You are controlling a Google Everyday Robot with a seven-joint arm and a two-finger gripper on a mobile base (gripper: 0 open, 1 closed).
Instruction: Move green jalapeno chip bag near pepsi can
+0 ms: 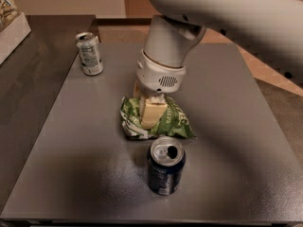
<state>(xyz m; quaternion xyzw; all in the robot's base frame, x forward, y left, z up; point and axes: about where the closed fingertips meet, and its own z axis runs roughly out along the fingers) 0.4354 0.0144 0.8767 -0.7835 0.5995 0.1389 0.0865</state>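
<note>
Gripper — on chip bag (its middle)

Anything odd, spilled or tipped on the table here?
Nothing spilled or tipped. The green jalapeno chip bag is crumpled under the opening gripper, just behind the upright pepsi can, whose top is open. The white can is upright too.

Dim warm light — soft shadow beneath the tool over the bag.
</note>
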